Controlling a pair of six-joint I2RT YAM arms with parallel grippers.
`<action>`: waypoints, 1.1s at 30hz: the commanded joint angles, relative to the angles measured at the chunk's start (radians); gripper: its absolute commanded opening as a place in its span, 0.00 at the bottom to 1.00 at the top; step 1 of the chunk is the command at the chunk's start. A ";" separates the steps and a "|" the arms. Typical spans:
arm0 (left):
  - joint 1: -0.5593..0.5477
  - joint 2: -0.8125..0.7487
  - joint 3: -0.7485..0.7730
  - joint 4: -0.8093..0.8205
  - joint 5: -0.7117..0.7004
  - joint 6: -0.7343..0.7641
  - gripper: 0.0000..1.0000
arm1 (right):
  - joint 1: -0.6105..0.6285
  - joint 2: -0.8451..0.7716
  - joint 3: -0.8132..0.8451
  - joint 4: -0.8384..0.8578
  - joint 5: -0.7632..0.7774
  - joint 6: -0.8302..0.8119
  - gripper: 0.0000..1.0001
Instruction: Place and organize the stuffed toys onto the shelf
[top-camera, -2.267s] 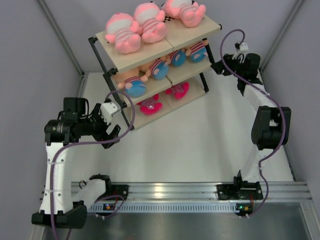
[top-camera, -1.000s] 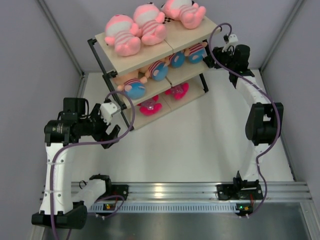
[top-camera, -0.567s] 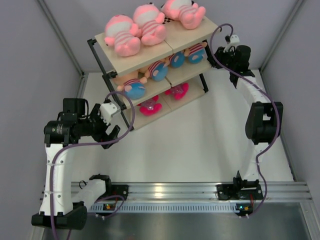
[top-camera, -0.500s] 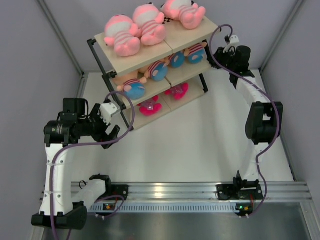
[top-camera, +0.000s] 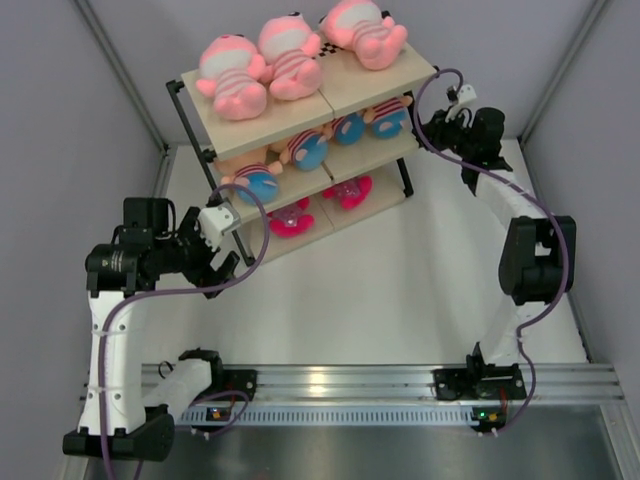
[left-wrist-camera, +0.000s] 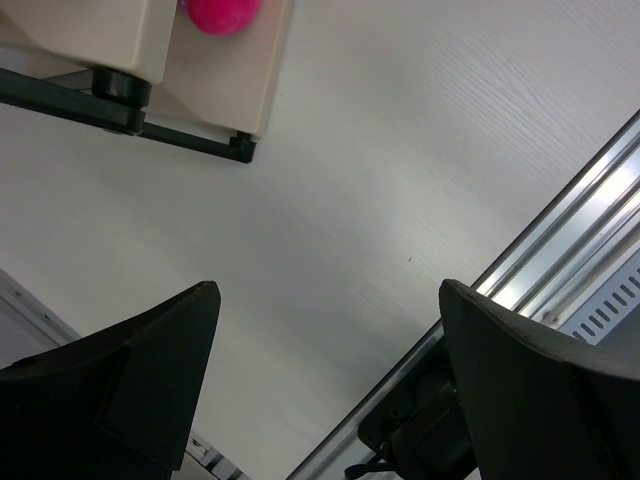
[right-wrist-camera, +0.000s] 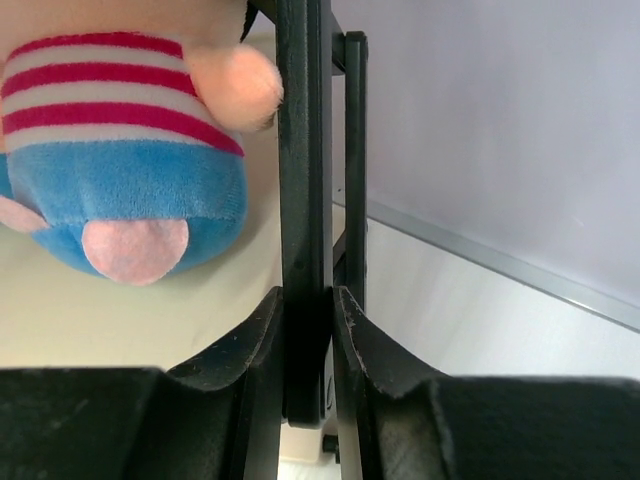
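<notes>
The shelf (top-camera: 372, 82) stands at the back of the table. Three pink stuffed toys (top-camera: 232, 77) lie on its top board. Boy dolls (top-camera: 305, 150) in striped shirts lie on the middle board, and magenta toys (top-camera: 285, 218) lie on the bottom board. My right gripper (top-camera: 428, 125) is shut on the shelf's black right post (right-wrist-camera: 305, 150); its fingers (right-wrist-camera: 262, 340) press both sides of the post, beside one boy doll (right-wrist-camera: 120, 170). My left gripper (top-camera: 228, 245) is open and empty, in front of the shelf's left corner. In the left wrist view the gripper (left-wrist-camera: 328, 300) hangs over bare table.
Grey walls close in the left, back and right. A metal rail (top-camera: 340, 385) with both arm bases runs along the near edge. The shelf's bottom board corner (left-wrist-camera: 215, 90) and black foot bar (left-wrist-camera: 150, 125) show at the top left of the left wrist view.
My right gripper moved in to the shelf's right post and closed on it. The shelf with its toys has then shifted left and turned a little. The left arm has barely moved.
</notes>
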 joint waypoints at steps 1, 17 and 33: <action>0.001 -0.021 0.036 -0.030 0.007 0.021 0.97 | 0.029 -0.096 -0.005 -0.005 -0.094 -0.015 0.06; 0.001 -0.041 -0.009 -0.035 0.036 0.033 0.97 | 0.052 -0.219 -0.129 -0.030 -0.098 -0.071 0.04; 0.003 -0.109 -0.193 -0.019 0.038 0.055 0.97 | 0.053 -0.457 -0.295 -0.071 0.176 -0.113 0.97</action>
